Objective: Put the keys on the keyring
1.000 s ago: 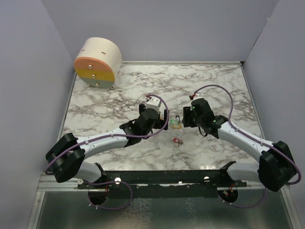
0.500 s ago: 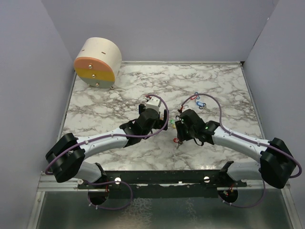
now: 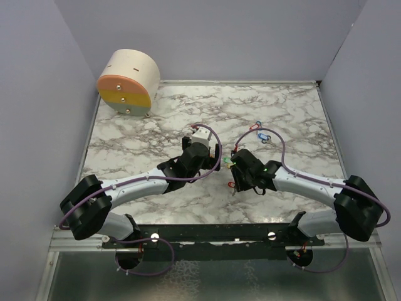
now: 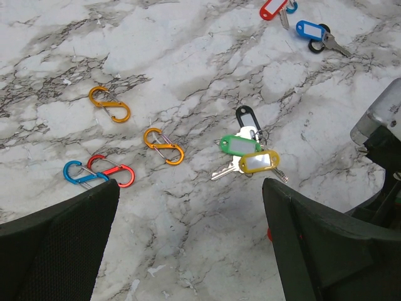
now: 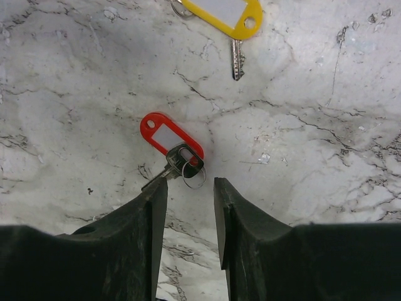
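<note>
The right pincer (image 5: 186, 195), half-spread and empty, hangs right at the red-tagged key (image 5: 177, 157) lying flat on the worktop (image 5: 313, 125). It looks light and thin, likely to skid, so I'd nip its plastic tag (image 5: 168, 137). Beyond, the left pincer (image 4: 190, 188) gapes wide, empty.

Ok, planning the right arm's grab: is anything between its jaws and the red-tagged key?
Nothing visible. The red-tagged key lies on the marble table just ahead of the open right jaws, its ring facing their gap. The yellow-tagged key lies farther off, apart.
</note>
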`<move>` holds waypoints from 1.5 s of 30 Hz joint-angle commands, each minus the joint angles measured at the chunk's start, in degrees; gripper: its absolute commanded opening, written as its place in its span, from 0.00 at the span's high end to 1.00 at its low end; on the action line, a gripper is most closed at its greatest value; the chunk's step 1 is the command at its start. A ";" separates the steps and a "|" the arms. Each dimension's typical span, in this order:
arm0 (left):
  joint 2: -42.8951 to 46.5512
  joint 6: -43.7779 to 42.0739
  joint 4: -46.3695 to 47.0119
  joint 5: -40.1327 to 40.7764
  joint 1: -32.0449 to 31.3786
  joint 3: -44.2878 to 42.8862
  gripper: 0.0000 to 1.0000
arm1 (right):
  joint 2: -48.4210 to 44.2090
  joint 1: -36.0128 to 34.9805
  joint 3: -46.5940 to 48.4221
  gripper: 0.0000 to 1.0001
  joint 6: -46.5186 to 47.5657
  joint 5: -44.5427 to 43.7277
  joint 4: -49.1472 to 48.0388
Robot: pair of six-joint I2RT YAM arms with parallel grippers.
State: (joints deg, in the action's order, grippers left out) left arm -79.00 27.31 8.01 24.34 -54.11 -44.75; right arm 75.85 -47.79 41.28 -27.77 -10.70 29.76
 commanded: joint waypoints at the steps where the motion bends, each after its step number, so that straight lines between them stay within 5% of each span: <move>1: 0.19 -0.03 -0.32 1.55 0.23 0.11 0.01 | 1.32 -0.46 0.29 0.65 -1.15 -2.30 0.87; 33: 0.56 -0.18 0.21 1.14 0.67 1.07 0.01 | 3.88 -0.50 1.05 0.86 -1.59 -3.80 0.90; 41: 0.88 -0.20 0.19 1.14 0.81 1.31 0.01 | 2.31 -0.48 0.73 0.65 -1.52 -3.45 1.11; 45: 0.94 -0.12 0.21 1.12 0.78 1.31 0.01 | 2.51 -0.55 0.76 0.63 -1.59 -3.28 1.43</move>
State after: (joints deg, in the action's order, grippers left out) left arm -79.00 27.29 8.01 24.69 -53.58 -43.99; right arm 79.35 -47.94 41.30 -28.75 -12.80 30.04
